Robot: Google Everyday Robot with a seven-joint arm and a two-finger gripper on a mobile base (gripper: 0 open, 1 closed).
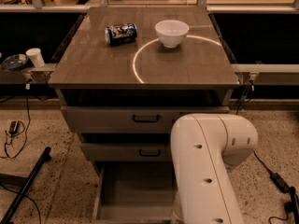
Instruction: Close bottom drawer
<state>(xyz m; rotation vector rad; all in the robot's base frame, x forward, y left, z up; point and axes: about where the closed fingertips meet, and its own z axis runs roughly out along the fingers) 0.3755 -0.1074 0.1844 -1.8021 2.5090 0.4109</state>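
Note:
The bottom drawer is pulled far out of the cabinet, its empty grey-brown tray open towards me at the bottom of the view. Its front and handle lie below the frame edge. The middle drawer front and the top drawer front above it stick out slightly, each with a black bar handle. My white arm rises from the lower right and covers the drawer's right side. My gripper is out of view, hidden below or behind the arm.
On the cabinet top lie a blue can on its side and a white bowl. A white cup stands on a shelf at left. Cables and a black pole lie on the floor at left, and more cables at right.

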